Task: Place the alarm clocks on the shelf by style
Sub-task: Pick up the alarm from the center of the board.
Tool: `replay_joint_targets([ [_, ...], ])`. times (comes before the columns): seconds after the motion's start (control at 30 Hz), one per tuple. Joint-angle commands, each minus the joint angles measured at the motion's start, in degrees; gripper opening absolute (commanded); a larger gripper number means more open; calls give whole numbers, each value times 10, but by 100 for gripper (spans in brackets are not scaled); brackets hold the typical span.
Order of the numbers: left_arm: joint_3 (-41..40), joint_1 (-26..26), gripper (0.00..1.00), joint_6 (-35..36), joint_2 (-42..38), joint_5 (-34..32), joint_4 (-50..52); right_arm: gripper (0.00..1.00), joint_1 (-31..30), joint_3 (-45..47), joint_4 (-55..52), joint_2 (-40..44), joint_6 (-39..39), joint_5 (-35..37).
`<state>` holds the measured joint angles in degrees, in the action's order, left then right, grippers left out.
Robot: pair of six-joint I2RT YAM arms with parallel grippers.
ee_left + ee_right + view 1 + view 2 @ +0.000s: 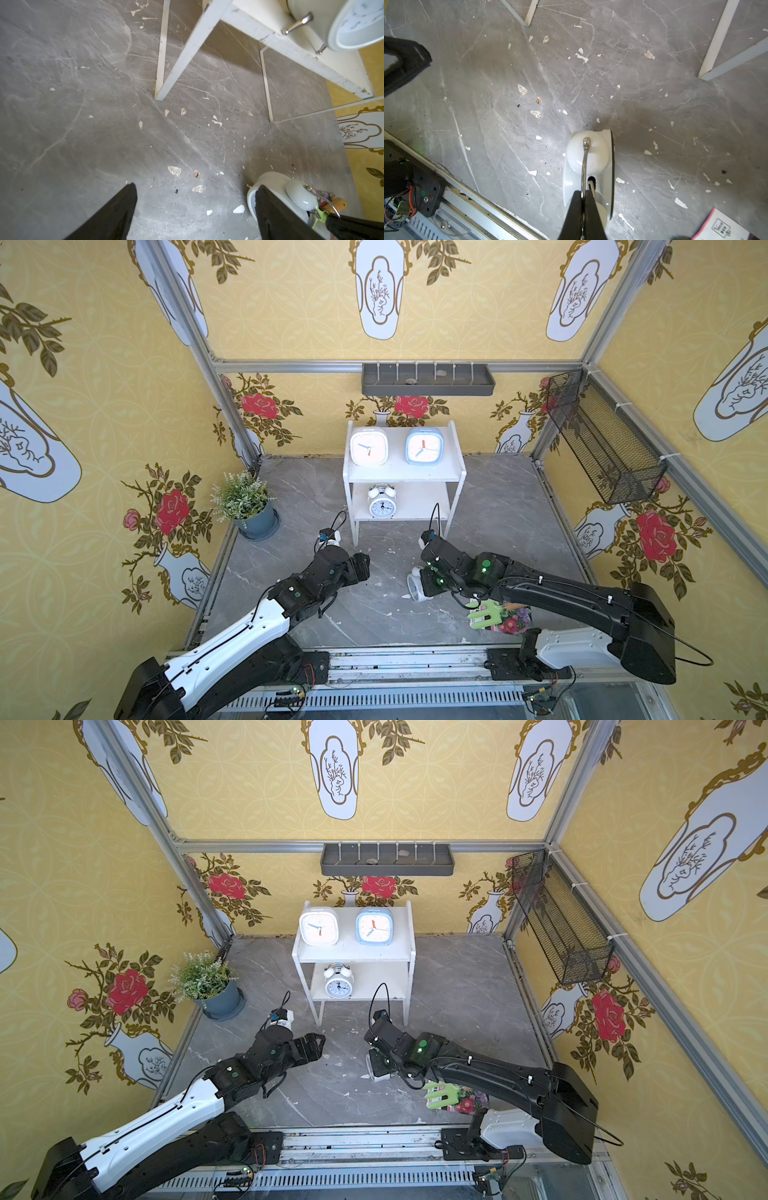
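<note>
Right gripper [583, 194] pinched on the handle of the round white twin-bell clock [588, 153], left gripper [196, 186] gaping empty beside, open grey floor [654, 104] before the white two-tier shelf [415, 473].

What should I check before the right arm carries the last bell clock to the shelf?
1. Right gripper shut on the last bell clock's wire handle: ok.
2. Left gripper open, empty, clear of that clock: ok.
3. Free room on the lower shelf board beside the other bell clock: ok.
4. White square clock and blue square clock together on the top shelf board: ok.
5. Last bell clock lifted off the table: cannot tell.
</note>
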<state>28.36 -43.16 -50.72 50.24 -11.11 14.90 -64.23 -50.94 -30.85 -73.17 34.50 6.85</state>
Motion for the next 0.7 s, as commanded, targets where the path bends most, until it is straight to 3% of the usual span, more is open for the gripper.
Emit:
replay_joint_targets([
  [0.0, -8, 0, 92, 16, 0, 27, -43, 3, 0, -6, 17, 1, 15, 19],
  [0.23, -21, 0, 92, 21, -9, 35, -54, 18, -2, 5, 19, 13, 31, 38],
  [0.4, -28, 0, 91, 23, -15, 36, -54, 24, 0, 8, 19, 19, 38, 53],
  [0.67, -31, 0, 91, 34, -16, 36, -58, 13, -1, 8, 17, 12, 45, 64],
])
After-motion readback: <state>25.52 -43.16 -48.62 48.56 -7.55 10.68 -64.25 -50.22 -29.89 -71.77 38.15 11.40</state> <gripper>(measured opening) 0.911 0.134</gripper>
